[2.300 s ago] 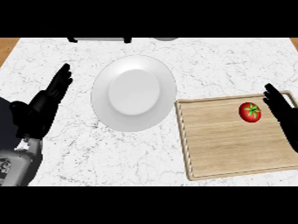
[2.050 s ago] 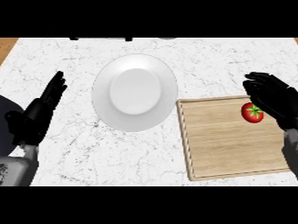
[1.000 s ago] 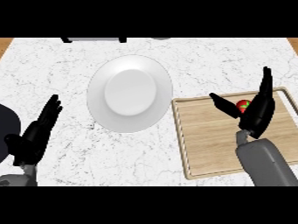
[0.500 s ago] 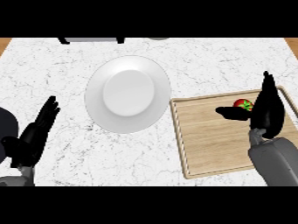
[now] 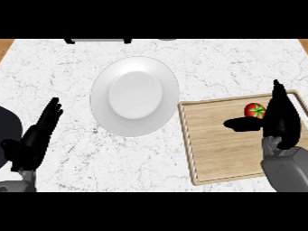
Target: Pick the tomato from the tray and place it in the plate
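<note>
A small red tomato (image 5: 254,109) with a green stem lies on the wooden tray (image 5: 216,153) at the right, near the tray's far edge. My right hand (image 5: 280,116) stands edge-on just right of the tomato, fingers straight and pointing away from me, thumb reaching left below the tomato; part of the tomato is hidden behind the hand. The white plate (image 5: 135,96) sits left of the tray on the marble counter and holds nothing. My left hand (image 5: 35,139) rests open at the lower left, fingers up.
The tray has a raised rim and its near half is bare wood. Dark objects (image 5: 97,40) sit at the counter's far edge. Wooden floor shows past the counter's far corners.
My right hand has shifted slightly right and settled beside the tomato, thumb spread below it. The left hand has stayed in place.
</note>
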